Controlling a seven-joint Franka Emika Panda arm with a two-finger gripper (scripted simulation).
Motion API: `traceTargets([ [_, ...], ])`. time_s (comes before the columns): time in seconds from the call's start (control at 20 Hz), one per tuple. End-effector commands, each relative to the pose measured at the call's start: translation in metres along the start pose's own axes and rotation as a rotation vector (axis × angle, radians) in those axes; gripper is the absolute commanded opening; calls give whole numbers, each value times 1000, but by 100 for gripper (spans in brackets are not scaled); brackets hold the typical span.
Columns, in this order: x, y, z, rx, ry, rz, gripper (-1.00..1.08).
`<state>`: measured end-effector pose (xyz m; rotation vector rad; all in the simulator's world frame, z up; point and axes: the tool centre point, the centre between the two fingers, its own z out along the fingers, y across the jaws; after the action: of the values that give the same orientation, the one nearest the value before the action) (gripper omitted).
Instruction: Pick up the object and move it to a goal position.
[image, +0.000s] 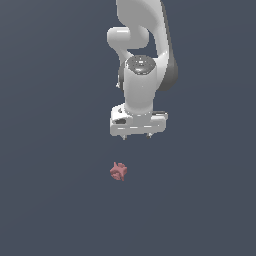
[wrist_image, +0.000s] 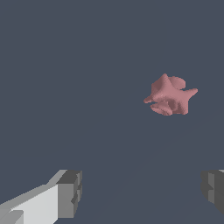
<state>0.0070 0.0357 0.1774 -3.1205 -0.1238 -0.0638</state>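
Pinkish-red knobbly object (image: 118, 171) is seen lying alone on the dark desk (image: 45, 200), apart from and below the tool (image: 136, 136), slightly toward the exterior view's left, whose fingers (wrist_image: 70, 194) are spread wide and hold nothing.

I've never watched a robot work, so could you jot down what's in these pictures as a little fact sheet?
Arm: one white robot arm, reaching down
Gripper: white gripper, open, holding nothing
Fingers: two grey-tipped fingers, set wide apart
Object: small pinkish-red knobbly lump, star-like
Object position: on the surface, apart from the gripper, not between the fingers
Surface: plain dark grey-blue surface
Goal marker: none visible
Task stage: object not yet picked up
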Motion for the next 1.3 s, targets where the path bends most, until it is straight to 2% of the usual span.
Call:
traceTargets([
  [0.0,1,1,1,0,-1,6,100],
  [0.45,21,18,17,0,-9,104,100],
  [0.95,58,56,57,-10,-27,316,100],
  [1.25,71,74,77,-19,-34,409,100],
])
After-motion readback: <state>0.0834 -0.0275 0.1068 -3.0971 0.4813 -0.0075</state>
